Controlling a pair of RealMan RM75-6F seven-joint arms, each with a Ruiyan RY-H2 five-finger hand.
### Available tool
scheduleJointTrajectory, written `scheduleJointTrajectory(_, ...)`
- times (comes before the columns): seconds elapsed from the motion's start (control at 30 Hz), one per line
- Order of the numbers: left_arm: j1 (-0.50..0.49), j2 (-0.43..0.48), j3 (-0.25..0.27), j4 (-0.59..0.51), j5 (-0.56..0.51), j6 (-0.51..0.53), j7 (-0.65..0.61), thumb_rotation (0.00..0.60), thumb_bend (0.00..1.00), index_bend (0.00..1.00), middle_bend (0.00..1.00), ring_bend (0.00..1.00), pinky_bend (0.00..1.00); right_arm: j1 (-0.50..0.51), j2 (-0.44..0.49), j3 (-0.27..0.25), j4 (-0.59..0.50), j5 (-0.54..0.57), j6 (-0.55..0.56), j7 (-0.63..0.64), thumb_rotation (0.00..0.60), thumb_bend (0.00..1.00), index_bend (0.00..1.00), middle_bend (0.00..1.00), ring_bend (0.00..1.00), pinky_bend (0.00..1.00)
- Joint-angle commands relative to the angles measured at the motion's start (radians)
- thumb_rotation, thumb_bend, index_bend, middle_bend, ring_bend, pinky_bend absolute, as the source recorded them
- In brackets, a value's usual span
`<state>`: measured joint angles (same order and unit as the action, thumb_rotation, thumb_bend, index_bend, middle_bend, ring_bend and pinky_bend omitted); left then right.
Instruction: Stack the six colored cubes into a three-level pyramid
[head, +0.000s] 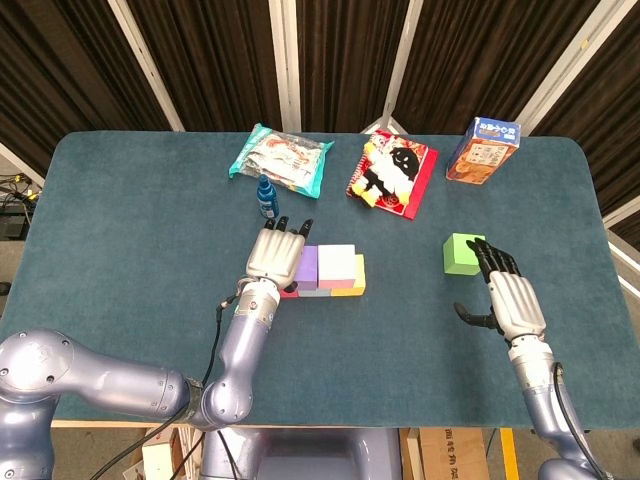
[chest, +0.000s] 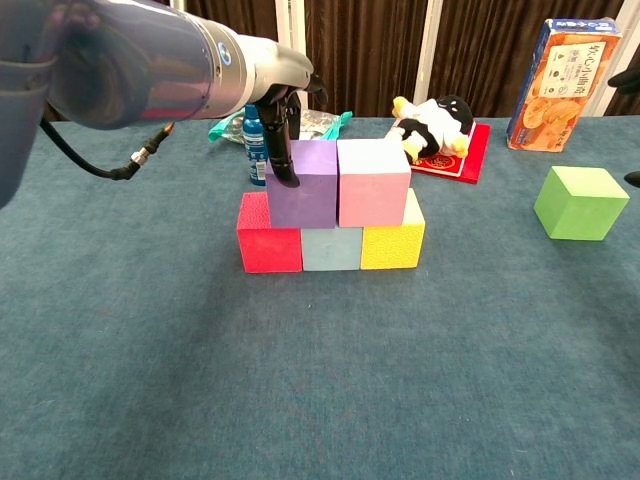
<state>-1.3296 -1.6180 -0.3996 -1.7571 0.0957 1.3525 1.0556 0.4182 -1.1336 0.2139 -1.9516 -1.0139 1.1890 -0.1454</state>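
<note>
Three cubes form a row on the table: red (chest: 270, 235), light blue (chest: 331, 248) and yellow (chest: 392, 245). On top of them sit a purple cube (chest: 303, 184) and a pink cube (chest: 373, 182), side by side and touching. My left hand (head: 275, 252) lies flat with its thumb on the purple cube's (head: 306, 264) front face and its fingers behind, holding it. A green cube (head: 461, 253) stands alone on the right. My right hand (head: 510, 295) is spread just in front and right of it, fingertips at its edge, with nothing in it.
Along the far side lie a snack bag (head: 282, 158), a small blue bottle (head: 266, 197) just beyond the left hand, a plush toy on a red pack (head: 392, 172) and a carton (head: 483, 149). The table's right edge (head: 612, 240) runs close to the right hand.
</note>
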Motion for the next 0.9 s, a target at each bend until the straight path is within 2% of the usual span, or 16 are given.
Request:
scheduleJointTrajectory(0.03,0.001,-0.001,-0.002,0.002,0.000,0.000,0.001,0.600,0.28,0.05,0.34,0.09,0.13,0.000,0.000,-0.001,0.000,0.000,-0.001,-0.001,0.600,0.32,0.00,0.00,0.00,0.00)
scheduleJointTrajectory(0.9,0.005,-0.013,-0.016,0.019,0.000,-0.015,0.008,0.600,0.28,0.05,0.34,0.09,0.13,0.001,-0.002,-0.005,-0.001,0.000,-0.004,-0.002,0.600,0.32,0.00,0.00,0.00,0.00)
